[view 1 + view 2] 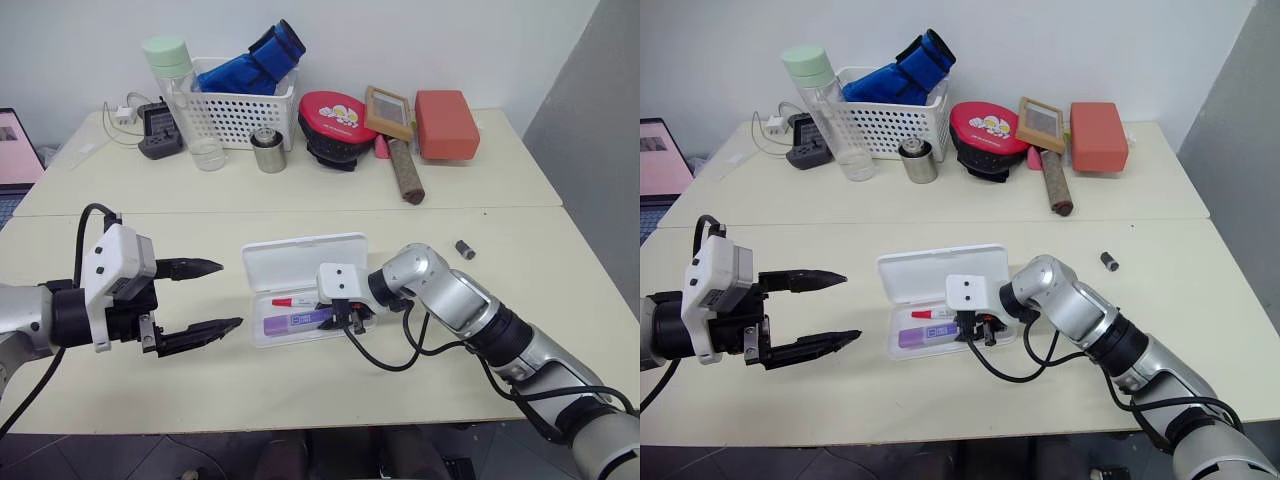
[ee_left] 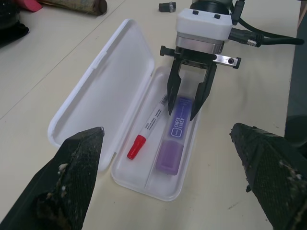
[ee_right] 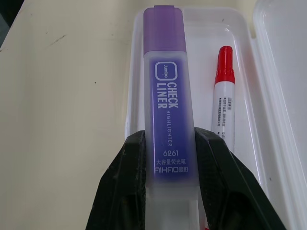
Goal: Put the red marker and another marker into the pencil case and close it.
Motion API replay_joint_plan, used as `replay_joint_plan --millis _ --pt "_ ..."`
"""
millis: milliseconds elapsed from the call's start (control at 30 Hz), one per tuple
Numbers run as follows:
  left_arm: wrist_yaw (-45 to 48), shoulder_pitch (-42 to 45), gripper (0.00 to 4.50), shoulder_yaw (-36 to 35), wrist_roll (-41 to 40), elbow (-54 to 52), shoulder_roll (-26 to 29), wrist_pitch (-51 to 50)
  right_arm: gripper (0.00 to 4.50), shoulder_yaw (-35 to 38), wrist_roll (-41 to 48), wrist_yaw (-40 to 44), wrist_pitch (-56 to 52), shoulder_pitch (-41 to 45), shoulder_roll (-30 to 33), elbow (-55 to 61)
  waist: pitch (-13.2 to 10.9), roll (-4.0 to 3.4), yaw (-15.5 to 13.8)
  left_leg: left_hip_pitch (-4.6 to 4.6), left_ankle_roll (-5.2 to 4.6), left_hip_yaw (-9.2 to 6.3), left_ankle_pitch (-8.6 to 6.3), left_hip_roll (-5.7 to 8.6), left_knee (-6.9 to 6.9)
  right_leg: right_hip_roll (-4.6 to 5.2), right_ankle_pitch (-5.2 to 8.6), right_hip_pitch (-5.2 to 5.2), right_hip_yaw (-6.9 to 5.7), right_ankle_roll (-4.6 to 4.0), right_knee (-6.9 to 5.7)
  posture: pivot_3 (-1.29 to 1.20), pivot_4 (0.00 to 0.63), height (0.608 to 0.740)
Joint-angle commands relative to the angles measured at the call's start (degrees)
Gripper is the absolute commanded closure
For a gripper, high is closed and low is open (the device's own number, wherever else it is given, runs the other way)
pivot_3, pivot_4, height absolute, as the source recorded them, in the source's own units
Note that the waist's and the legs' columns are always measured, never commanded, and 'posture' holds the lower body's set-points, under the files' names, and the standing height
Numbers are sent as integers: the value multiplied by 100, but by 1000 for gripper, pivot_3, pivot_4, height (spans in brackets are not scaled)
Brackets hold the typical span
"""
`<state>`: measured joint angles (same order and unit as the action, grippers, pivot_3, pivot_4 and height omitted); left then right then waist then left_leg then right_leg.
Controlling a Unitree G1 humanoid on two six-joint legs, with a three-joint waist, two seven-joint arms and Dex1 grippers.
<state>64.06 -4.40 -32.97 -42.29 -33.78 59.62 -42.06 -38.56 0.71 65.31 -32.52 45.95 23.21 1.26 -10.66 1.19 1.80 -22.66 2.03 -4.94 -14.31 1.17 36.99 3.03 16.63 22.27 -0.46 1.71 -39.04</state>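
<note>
The pencil case (image 1: 305,258) lies open in the middle of the near table, its lid (image 2: 105,96) flat on the far side. The red marker (image 2: 148,127) rests in the tray, red cap towards my left. Beside it, on the near side, lies the purple marker (image 3: 168,96), the other marker. My right gripper (image 1: 352,320) reaches into the case from the right and is shut on that marker's uncapped end, a black finger (image 3: 124,177) pressed against each side. My left gripper (image 1: 230,294) hovers open to the left of the case, touching nothing.
A small dark grey cap (image 1: 465,249) lies right of the case. The far table carries a white mesh basket (image 1: 235,115), a bottle (image 1: 185,90), a metal cup (image 1: 268,150), a red bowl (image 1: 335,120), a brush (image 1: 405,165) and an orange box (image 1: 447,125). A laptop (image 1: 15,150) is at far left.
</note>
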Motion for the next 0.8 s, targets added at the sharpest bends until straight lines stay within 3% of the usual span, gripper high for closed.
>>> replay_joint_plan --millis 33,167,233,633,800 --pt "-63 48 0 -14 -49 -66 72 53 3432 27 -13 113 -12 79 -46 146 0 0 0 0 0 0 0 0 0 0 0 0 0 0 0 0 150 740" --pt "-76 27 0 -6 -42 -70 74 68 3432 60 -6 130 -54 73 -71 185 0 0 1 0 0 0 0 0 0 0 0 0 0 0 0 0 150 740" --pt "-82 24 0 11 -23 -55 76 87 2732 81 36 158 -85 74 -90 218 0 0 1 0 0 0 0 0 0 0 0 0 0 0 0 0 150 740" --pt "-102 51 0 87 -23 -33 64 126 89 335 214 159 -216 110 -119 438 0 -1 0 0 0 0 0 0 -1 0 0 0 1 0 0 0 150 740" --pt "-238 387 0 525 -154 -100 -60 136 8 1109 863 126 -760 -213 130 1119 0 0 -19 -2 0 -3 0 2 0 1 0 -1 -2 0 1 0 150 740"
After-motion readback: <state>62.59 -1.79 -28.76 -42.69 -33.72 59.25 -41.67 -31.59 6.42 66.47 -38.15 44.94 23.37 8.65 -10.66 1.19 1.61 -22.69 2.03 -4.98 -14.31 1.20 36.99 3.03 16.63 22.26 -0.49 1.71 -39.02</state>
